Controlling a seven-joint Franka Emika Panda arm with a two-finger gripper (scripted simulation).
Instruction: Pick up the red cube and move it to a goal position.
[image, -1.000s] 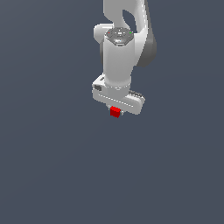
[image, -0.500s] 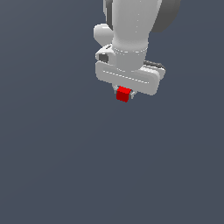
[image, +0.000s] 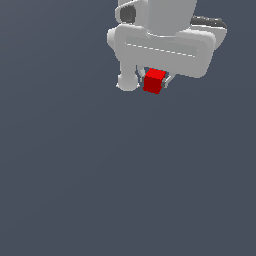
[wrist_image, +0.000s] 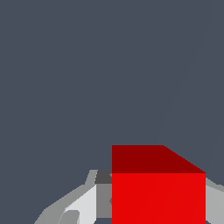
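The red cube (image: 154, 81) is a small bright red block held between the two short fingers of my white gripper (image: 155, 82), high in the exterior view and right of its middle. The gripper is shut on the cube, which hangs clear of the grey surface. In the wrist view the red cube (wrist_image: 157, 188) sits at the bottom of the picture, right of the middle, with a grey-white finger (wrist_image: 85, 203) pressed against one side. The other finger is mostly cut off by the frame edge. No goal marker shows in either view.
A plain dark grey floor (image: 100, 190) spreads under the arm in the exterior view, and it has no other objects on it. The white arm body (image: 160, 30) fills the upper part of that view.
The gripper with the cube has risen and shifted toward the exterior view's right, coming closer to the camera and looking larger. The cube stays clamped between the fingers.
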